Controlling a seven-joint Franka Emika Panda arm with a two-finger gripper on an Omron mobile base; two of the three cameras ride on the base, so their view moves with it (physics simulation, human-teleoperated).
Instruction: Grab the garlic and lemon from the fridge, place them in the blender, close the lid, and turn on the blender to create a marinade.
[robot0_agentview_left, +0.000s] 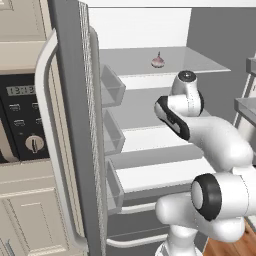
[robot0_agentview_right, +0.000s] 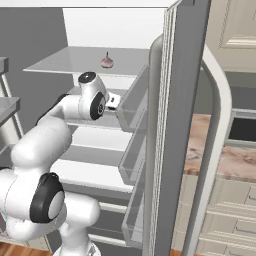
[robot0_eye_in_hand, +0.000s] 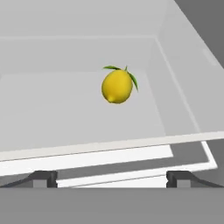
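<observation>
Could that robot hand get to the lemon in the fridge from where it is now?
Probably yes. The lemon lies alone on a bare fridge shelf, straight ahead of the hand, with nothing between them. The fingers stand wide apart, and the fridge door is swung open.

Flat, even rendered light, bright inside the fridge (robot0_agentview_left: 150, 30); soft shading under shelves, no glare; all views sharp, slightly coarse, with no edge distortion

In front of me the fridge (robot0_agentview_left: 145, 30) stands open, its glass shelves (robot0_agentview_left: 150, 170) stacked inside. The garlic (robot0_agentview_left: 158, 60) sits upright on the top shelf (robot0_agentview_left: 200, 62). A lemon (robot0_eye_in_hand: 117, 85) lies on another shelf (robot0_eye_in_hand: 52, 113).
</observation>
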